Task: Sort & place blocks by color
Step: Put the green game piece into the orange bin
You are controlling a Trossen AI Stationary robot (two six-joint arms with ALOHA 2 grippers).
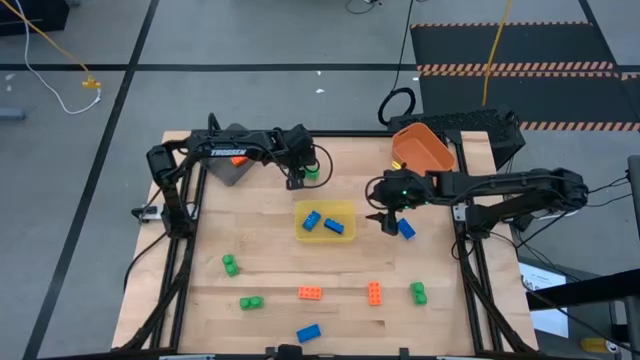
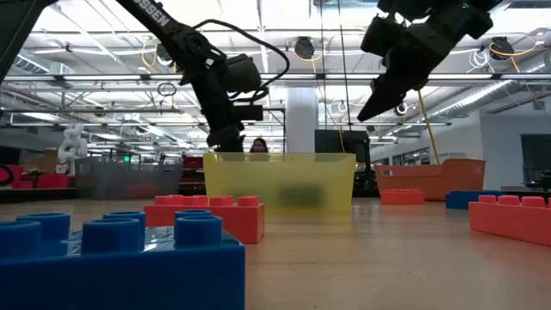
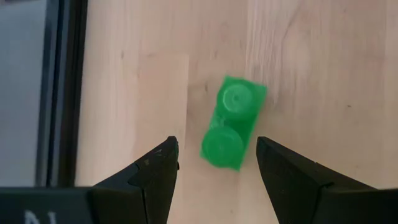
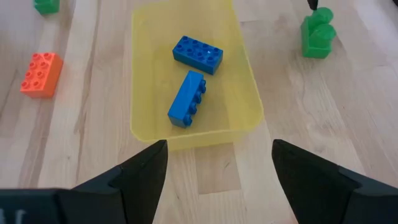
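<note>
The left gripper (image 3: 216, 163) is hovering near the counter's (image 1: 270, 280) far edge, fingers spread wide and empty around a green block (image 3: 232, 122) lying flat on the wood, apparently lining up a grasp. The right gripper (image 4: 217, 163) is hanging open and empty beside the yellow bin (image 4: 249, 93) at the counter's centre, which is holding two blue blocks (image 4: 193, 74). Other blocks (image 1: 335, 292) are lying scattered toward the near edge, unsorted.
</note>
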